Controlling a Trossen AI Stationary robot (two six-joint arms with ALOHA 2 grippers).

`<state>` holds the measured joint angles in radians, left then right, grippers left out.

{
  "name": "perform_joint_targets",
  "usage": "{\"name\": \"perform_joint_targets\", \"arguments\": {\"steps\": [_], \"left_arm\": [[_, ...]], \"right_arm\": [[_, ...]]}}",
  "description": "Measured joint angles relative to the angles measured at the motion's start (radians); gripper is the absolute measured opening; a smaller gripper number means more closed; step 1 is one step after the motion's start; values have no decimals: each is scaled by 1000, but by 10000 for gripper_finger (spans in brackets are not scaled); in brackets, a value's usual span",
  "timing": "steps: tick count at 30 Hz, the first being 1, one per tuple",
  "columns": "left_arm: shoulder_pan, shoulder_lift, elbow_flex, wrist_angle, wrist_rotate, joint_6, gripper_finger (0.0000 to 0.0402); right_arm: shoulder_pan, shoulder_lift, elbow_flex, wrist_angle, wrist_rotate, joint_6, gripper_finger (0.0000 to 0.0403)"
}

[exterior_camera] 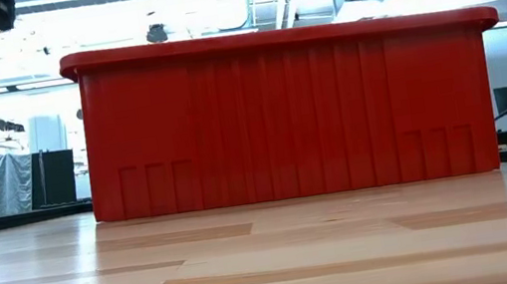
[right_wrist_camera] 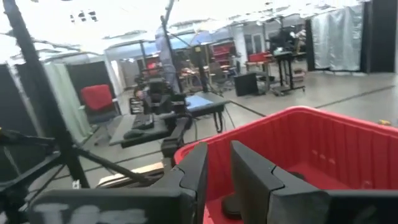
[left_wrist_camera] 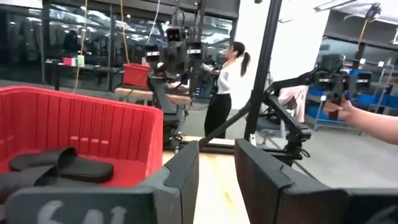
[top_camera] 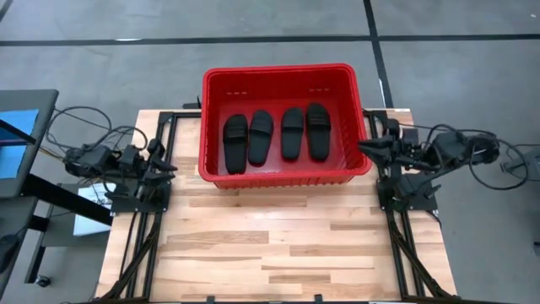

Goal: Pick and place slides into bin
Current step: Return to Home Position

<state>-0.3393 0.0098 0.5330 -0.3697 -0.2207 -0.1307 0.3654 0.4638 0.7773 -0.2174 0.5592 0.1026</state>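
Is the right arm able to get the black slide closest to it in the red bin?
Probably yes. The right gripper sits just outside the bin, and the nearest slide lies uncovered inside. It would only need to move in over the bin, point down and lower first.

Bright, even light from overhead falls on the counter (top_camera: 278, 245) in the high view. The bin (top_camera: 278, 69) throws only a thin, soft shadow along its near wall, and the slides (top_camera: 292, 133) read as flat black. In the low view the ceiling (exterior_camera: 115, 22) is blown out white and the wood carries a pale sheen. The right wrist view glares white overhead too. The left wrist view's room is dimmer, with dark glass (left_wrist_camera: 37, 37).
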Motion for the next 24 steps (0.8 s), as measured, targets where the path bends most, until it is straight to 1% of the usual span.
{"name": "perform_joint_targets", "arguments": {"steps": [4, 7, 11, 15, 16, 19, 22, 24], "left_arm": [[0, 1, -74, 4, -2, -1, 93], [0, 19, -155, 113, -1, -5, 93], [0, 2, -240, 224, 31, -5, 93], [0, -7, -274, 224, 33, -27, 93], [0, -7, -275, 227, 33, -28, 93], [0, -6, -275, 227, 33, -28, 93], [0, -6, -275, 231, 32, -21, 93], [0, -6, -275, 227, 33, -21, 93]], "right_arm": [[55, -25, -1, -48, 70, -5, 61], [81, -40, -23, -54, 125, 1, 61], [100, -47, -80, -11, 127, 2, 61], [100, -48, -161, 69, 113, 21, 61], [100, -48, -182, 94, 89, 21, 61], [100, -48, -245, 207, -50, -2, 61], [100, -47, -306, 328, -258, -37, 61], [101, -48, -342, 390, -366, -49, 61]]}}
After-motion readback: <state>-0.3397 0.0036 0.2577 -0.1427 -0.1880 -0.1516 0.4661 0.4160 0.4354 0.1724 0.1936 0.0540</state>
